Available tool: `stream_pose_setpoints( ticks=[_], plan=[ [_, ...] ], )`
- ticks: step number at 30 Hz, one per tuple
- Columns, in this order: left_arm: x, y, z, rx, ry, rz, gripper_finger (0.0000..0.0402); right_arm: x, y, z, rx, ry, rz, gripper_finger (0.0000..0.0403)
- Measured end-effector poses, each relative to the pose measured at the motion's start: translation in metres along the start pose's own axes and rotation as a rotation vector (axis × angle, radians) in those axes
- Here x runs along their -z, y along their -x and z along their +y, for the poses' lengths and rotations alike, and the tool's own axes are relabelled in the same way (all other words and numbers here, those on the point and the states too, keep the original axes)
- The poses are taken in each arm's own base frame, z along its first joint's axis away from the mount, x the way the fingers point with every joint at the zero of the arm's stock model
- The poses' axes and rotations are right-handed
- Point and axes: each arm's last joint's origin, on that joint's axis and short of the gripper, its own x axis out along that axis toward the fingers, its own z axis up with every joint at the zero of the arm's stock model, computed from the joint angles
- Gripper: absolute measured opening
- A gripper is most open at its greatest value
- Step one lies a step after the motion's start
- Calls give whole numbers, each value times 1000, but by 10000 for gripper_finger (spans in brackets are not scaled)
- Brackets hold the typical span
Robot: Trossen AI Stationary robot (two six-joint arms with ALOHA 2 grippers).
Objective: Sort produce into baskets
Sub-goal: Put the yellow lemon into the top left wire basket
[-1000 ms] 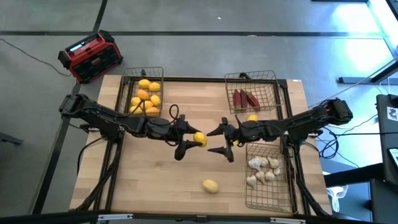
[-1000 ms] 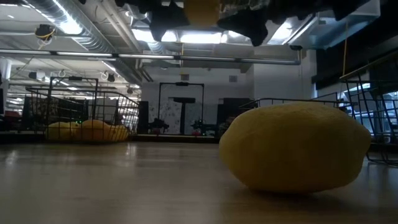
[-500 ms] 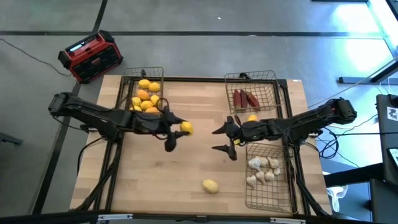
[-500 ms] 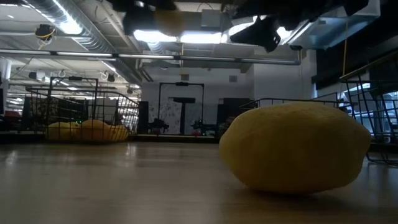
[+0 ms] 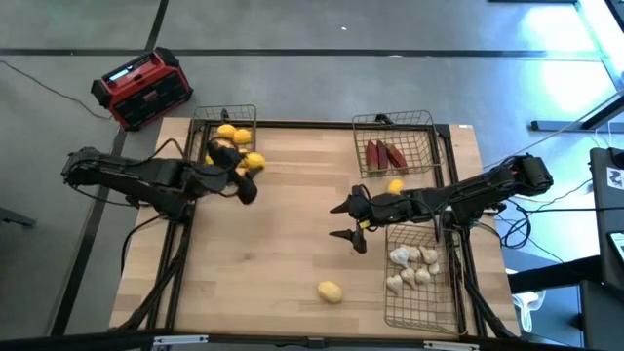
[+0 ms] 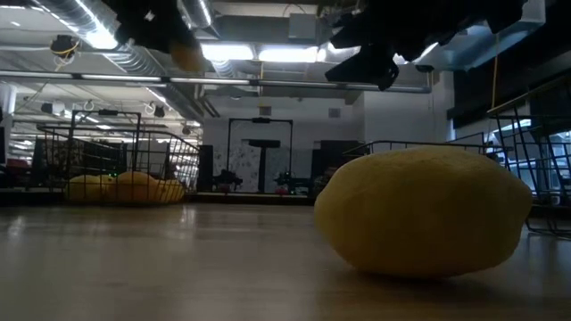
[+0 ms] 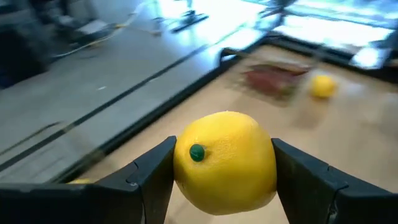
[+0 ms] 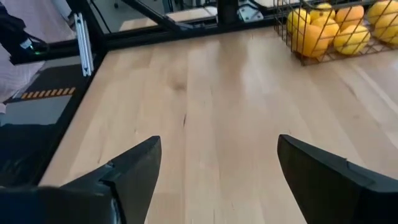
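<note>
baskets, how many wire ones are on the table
3. One at the far left with yellow and orange fruit, one at the far right with dark red pieces, one at the near right with white bulbs.

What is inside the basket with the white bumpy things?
The basket near the right arm holds only white garlic bulbs, heaped toward one end. The rest of it shows bare wire with the table underneath. Whether anything hides under the heap cannot be seen.
</note>
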Motion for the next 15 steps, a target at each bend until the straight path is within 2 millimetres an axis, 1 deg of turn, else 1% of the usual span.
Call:
stream_pose_setpoints(
  ticks=[5, 11, 15],
  plan=[
    [3, -4, 22, -174, 0, 33, 232, 0, -1, 0, 17, 0, -6, 317],
    [3, -18, 44, -337, 12, 81, 232, 0, -1, -1, 28, 0, -6, 317],
    [7, -28, 59, -418, 41, 114, 233, 0, -1, -2, 67, 0, -16, 317]
  ],
)
